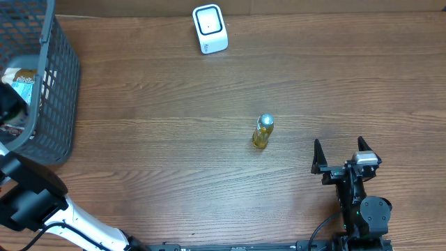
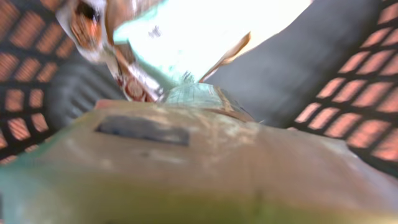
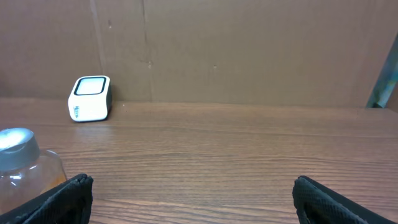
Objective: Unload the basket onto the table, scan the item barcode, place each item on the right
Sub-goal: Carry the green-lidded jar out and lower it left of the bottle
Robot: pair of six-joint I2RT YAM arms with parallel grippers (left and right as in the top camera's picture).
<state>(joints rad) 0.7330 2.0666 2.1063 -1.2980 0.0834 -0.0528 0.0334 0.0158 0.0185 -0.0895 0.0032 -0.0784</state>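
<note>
We judge the step in hand to be fetching an item: the left arm (image 1: 31,199) reaches into the basket (image 1: 59,84), which stands far left of the scanner (image 1: 210,28) and nearer the robot. The left claw (image 1: 10,104) is down inside it, over a packet (image 1: 24,80) printed in white and teal. The left wrist view is badly blurred. It shows the packet (image 2: 186,37) close ahead, the basket mesh (image 2: 367,93) on both sides, and a tan-green mass filling the foreground that we cannot identify. We judge this claw to be clamped on an item.

The basket holds that packet and at least one more flat pack beside it. How many lie underneath is hidden.

A bottle (image 1: 263,131) of yellow liquid with a silver cap stands upright on the table, nearer the robot than the scanner and a little to its right. Nothing touches it. It may equally be the item meant, and we cannot settle that from here.

The right claw (image 1: 340,148) waits further right of the scanner and nearer the robot, with its fingers wide apart and empty. Its own view has the scanner (image 3: 91,98) far ahead on the left and the bottle (image 3: 25,162) close by on the left.

Next, we think, the left claw must lift the item over the basket wall and carry it to the scanner's window with the barcode facing it.
</note>
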